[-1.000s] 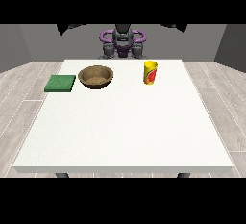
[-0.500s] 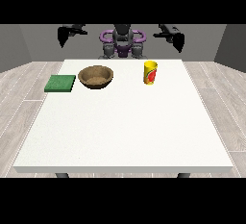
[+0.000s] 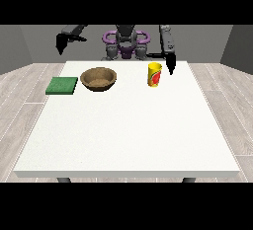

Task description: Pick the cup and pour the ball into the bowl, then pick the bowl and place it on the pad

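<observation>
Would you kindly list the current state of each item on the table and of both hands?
Yellow cup with red marking: upright, not held.
Brown wooden bowl: upright, off the pad.
Green square pad: flat, nothing on it.
Hand at the view's right: lowered beside the cup, apart from it.
Hand at the view's left: raised, holding nothing.

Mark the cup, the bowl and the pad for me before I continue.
cup (image 3: 154, 74), front view, on its yellow side wall.
bowl (image 3: 99, 79), front view, on its brown inner wall.
pad (image 3: 62, 85), front view, on the middle of its green top.
</observation>
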Tool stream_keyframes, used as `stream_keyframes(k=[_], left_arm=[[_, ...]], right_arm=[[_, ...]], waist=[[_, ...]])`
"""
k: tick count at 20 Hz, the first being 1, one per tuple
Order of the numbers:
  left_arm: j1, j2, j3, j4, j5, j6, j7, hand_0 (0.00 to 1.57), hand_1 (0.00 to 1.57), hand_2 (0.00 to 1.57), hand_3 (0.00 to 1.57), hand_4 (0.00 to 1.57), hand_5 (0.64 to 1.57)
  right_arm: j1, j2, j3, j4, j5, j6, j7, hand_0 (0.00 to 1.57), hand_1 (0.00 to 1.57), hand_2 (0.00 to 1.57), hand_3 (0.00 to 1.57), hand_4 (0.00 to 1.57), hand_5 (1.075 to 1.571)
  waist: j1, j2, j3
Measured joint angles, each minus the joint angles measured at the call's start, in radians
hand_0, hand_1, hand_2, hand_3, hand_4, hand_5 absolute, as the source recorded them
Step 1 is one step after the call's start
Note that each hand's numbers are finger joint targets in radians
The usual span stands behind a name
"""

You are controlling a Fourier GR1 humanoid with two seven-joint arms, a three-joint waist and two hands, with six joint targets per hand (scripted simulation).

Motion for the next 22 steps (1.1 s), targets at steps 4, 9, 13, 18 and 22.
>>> stream_keyframes(k=[4,9,13,18,22], left_arm=[[-0.067,0.000,0.017,0.140,-0.015,0.026,-0.106,0.00,0.00,0.00,0.00,0.00,1.518],[-0.133,0.013,0.040,0.312,-0.019,0.045,-0.202,0.00,0.00,0.00,0.00,0.00,1.520],[-0.187,0.019,0.044,0.409,-0.028,0.062,-0.264,0.00,0.00,0.00,0.00,0.00,1.523],[-0.237,0.033,0.067,0.520,-0.019,0.071,-0.347,0.00,0.00,0.00,0.00,0.76,1.320],[-0.228,0.035,0.034,0.514,-0.091,0.187,-0.392,1.30,1.30,1.57,1.57,1.43,1.255]], right_arm=[[-0.031,-0.006,-0.013,0.030,-0.006,0.011,-0.029,0.00,0.00,0.00,0.00,0.00,1.570],[-0.035,-0.015,-0.017,0.043,-0.012,0.029,-0.024,0.00,0.00,0.00,0.00,0.00,1.571],[-0.047,-0.004,-0.011,0.073,0.005,0.030,-0.064,0.00,0.00,0.00,0.00,0.00,1.571],[-0.060,-0.006,-0.008,0.055,0.009,0.028,-0.062,0.00,0.00,0.00,0.00,0.00,1.571],[-0.074,-0.028,-0.030,0.085,0.004,0.041,-0.081,0.00,0.00,0.00,0.00,0.00,1.570]], waist=[[-0.010,0.041,-0.0001],[-0.021,0.045,-0.0002],[-0.025,0.066,0.0002],[-0.040,0.093,0.0035],[-0.048,0.096,0.0090]])
